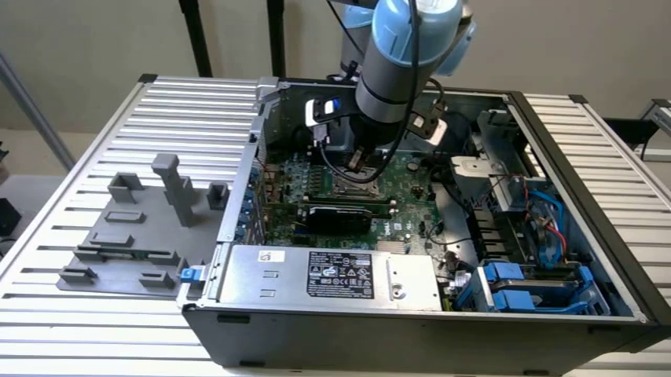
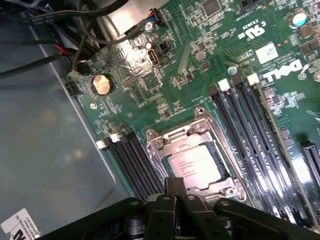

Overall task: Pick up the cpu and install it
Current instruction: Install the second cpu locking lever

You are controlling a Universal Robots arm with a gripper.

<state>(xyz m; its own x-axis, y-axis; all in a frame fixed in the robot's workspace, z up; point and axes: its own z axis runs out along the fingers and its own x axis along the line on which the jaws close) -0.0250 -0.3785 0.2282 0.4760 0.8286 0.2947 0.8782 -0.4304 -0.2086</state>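
Note:
The cpu (image 2: 194, 165), a small pale silver square with faint print on top, lies flat inside the metal socket frame (image 2: 159, 144) on the green motherboard (image 2: 210, 65). My gripper (image 2: 176, 189) has its two black fingers pressed together, tips right at the cpu's edge; whether they touch it I cannot tell. Nothing shows between the fingers. In the exterior view the gripper (image 1: 362, 163) hangs low inside the open computer case, just over the socket (image 1: 351, 187), which the arm partly hides.
Black memory slots (image 2: 132, 160) flank the socket on both sides. Cables (image 2: 75, 35) and a coin battery (image 2: 101, 84) lie beyond it. The silver power supply (image 1: 330, 275) fills the case front, blue drive bays (image 1: 524, 287) the exterior view's right, a grey fixture (image 1: 137, 228) its left.

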